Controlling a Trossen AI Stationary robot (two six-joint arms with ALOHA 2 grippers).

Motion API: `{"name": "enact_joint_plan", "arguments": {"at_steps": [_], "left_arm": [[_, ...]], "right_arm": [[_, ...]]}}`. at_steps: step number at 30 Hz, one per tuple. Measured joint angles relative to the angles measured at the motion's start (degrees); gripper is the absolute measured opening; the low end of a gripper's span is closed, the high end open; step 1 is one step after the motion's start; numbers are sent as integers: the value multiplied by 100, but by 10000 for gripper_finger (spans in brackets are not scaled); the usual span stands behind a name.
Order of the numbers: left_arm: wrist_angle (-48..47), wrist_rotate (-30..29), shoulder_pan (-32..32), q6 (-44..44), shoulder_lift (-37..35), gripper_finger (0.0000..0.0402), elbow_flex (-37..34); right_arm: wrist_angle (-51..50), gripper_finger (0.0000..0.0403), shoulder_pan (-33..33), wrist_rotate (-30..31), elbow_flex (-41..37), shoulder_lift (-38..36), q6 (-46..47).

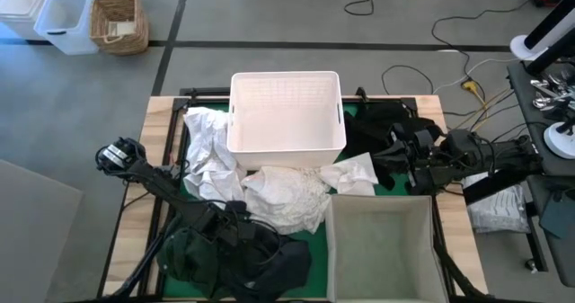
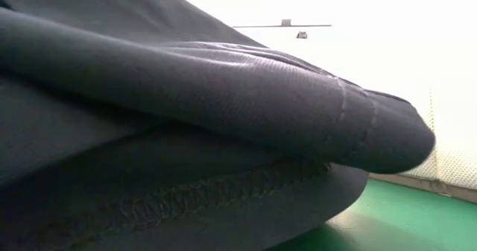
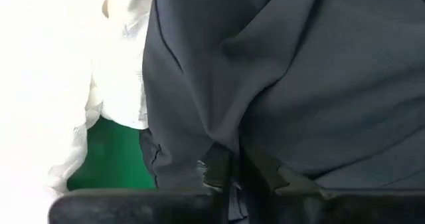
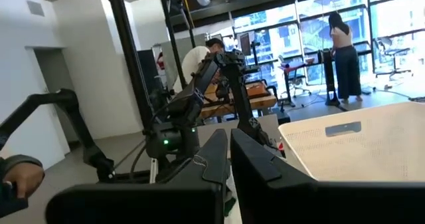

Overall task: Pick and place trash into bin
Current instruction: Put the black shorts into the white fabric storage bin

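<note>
Pinching a fold of the dark garment [image 3: 285, 84], the left gripper [image 3: 229, 177] sits at 7 o'clock on the table [image 1: 158, 114], jaws closed on the cloth. White sheets [image 1: 269, 191] lie crumpled mid-table around the white tub [image 1: 286, 114], with black cloth [image 1: 382, 123] at 3 o'clock. The right gripper [image 4: 229, 151], jaws together and empty, hangs at 3 o'clock.

Open from above: white tub [image 1: 286, 110] at 12 and grey bin [image 1: 382, 249] at 5. Crowded between by white sheets [image 1: 283, 195]; dark cloth [image 1: 238, 258] heaped at 7, black garment [image 1: 382, 128] at 2. Thin green bench [image 1: 314, 240] strip bare.
</note>
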Motion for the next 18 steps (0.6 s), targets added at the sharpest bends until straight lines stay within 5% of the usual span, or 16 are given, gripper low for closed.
{"name": "enact_joint_plan", "arguments": {"at_steps": [11, 18], "left_arm": [[-112, -35, 19, 84, -549, 0, 0], [-134, -548, 17, 221, -1320, 0, 120]], "right_arm": [[-153, 13, 0, 2, 0, -2, 58], [-186, 13, 0, 2, 0, -30, -39]]}}
